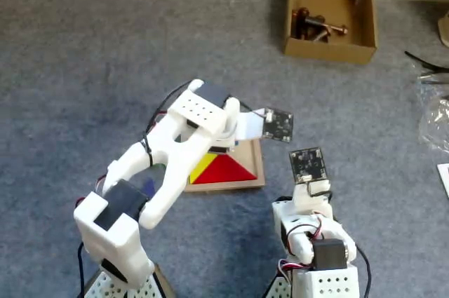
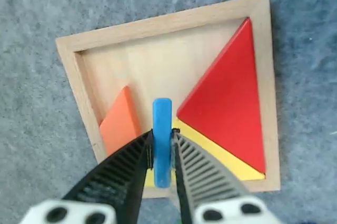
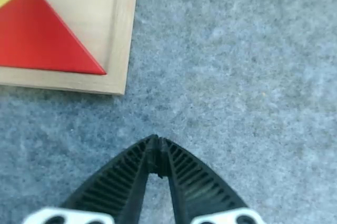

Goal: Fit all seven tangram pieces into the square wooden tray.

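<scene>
The square wooden tray (image 2: 168,23) lies on the grey carpet, with a large red triangle (image 2: 229,97), a yellow piece (image 2: 226,158) and an orange piece (image 2: 120,124) inside it. My left gripper (image 2: 162,147) hangs over the tray, shut on a blue piece (image 2: 162,129) held on edge between the orange piece and the red triangle. In the high view the left arm (image 1: 175,151) covers most of the tray (image 1: 249,182); the red triangle (image 1: 224,170) and yellow piece (image 1: 201,165) peek out. My right gripper (image 3: 158,153) is shut and empty above bare carpet, just off the tray's corner (image 3: 124,34).
A cardboard box (image 1: 330,17) with small metal parts stands at the back right. Cables and a plastic bag (image 1: 436,119) lie at the right edge. The right arm (image 1: 316,242) sits folded near the front, beside the tray.
</scene>
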Tool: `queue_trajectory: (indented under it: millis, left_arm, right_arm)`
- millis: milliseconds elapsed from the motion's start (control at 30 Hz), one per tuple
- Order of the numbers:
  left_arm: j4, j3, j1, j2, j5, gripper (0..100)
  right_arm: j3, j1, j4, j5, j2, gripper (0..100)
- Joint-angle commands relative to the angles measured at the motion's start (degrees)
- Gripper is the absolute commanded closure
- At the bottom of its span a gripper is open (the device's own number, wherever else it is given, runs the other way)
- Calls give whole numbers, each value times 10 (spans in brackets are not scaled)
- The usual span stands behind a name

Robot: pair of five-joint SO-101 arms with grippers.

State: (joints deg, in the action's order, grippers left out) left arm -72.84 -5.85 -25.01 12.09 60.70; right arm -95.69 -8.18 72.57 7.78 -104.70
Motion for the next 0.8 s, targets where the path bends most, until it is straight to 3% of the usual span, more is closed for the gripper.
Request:
queue_trajectory:
  millis: [0, 233, 400, 767]
  left_arm:
    - [14, 12, -5, -7, 4, 995]
    - [117, -69, -5, -7, 4, 995]
    - [120, -76, -7, -8, 2, 995]
    - [2, -50, -8, -7, 4, 995]
  right_arm:
    - [-67, -6, -10, -4, -5, 993]
    - [-67, -6, -10, -4, -5, 993]
    - [-67, -6, -10, -4, -5, 993]
    - [-67, -6, -10, -4, -5, 993]
